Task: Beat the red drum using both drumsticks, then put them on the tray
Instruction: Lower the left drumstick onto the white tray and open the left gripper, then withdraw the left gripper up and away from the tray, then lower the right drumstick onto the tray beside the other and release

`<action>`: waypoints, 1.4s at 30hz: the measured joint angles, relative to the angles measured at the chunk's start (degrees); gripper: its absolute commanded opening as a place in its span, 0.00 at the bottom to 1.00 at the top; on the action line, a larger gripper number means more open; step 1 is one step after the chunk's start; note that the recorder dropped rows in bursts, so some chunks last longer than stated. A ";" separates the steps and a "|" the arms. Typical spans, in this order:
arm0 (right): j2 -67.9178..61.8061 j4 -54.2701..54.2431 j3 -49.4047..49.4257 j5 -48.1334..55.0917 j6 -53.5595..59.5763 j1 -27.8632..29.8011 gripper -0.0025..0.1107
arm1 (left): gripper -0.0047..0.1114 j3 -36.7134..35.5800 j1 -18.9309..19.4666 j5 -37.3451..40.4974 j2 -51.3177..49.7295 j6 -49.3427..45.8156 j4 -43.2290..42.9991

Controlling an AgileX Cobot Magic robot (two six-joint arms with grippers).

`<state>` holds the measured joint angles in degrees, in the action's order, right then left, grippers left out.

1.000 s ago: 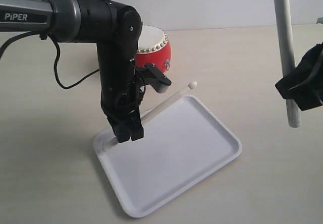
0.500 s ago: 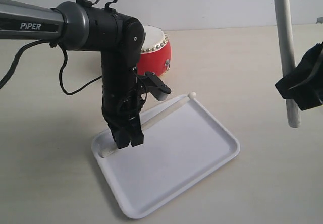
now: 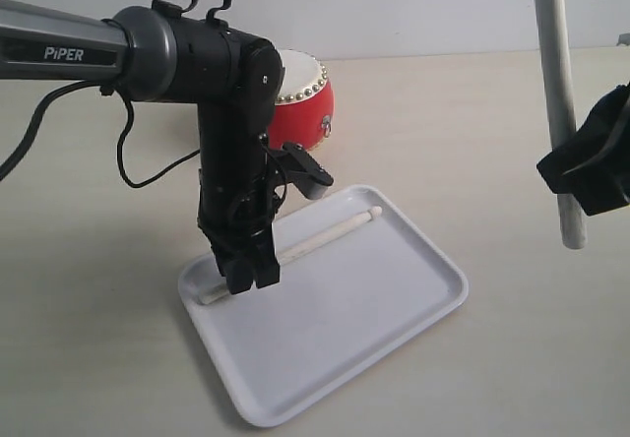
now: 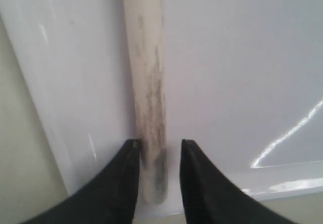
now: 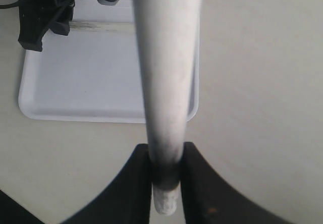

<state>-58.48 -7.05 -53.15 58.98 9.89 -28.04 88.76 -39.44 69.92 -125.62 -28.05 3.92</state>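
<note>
The red drum [image 3: 307,102] stands at the back, partly hidden behind my left arm. One drumstick [image 3: 325,232] lies flat in the white tray [image 3: 394,304], along its far rim. My left gripper [image 3: 246,278] hovers over that stick's butt end at the tray's left corner. In the left wrist view its jaws straddle the drumstick [image 4: 147,82] on the tray [image 4: 242,72], and the gripper [image 4: 159,146] is open, with a gap on one side. My right gripper [image 3: 583,176], raised at the right, is shut on the second drumstick [image 3: 553,63], which stands nearly upright. The right wrist view shows this gripper [image 5: 165,156] clamped near the drumstick's [image 5: 165,57] butt.
The pale tabletop [image 3: 98,339] surrounds the tray. A black cable [image 3: 128,166] hangs from my left arm over the table at the left. In the right wrist view the tray [image 5: 91,82] and my left arm [image 5: 43,12] lie well beyond the held stick.
The left drumstick has dropped from leaning over the tray's rim to lying flat inside. My left gripper has let it go. The right arm has not moved.
</note>
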 measured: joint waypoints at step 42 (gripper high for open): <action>-7.52 -16.89 0.09 -8.74 -2.42 0.00 0.02 | 0.04 -56.97 16.44 -25.64 96.18 7.39 8.78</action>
<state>-66.01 -23.94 -53.06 50.25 7.48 -28.04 31.78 -23.01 44.28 -29.45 -20.65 12.70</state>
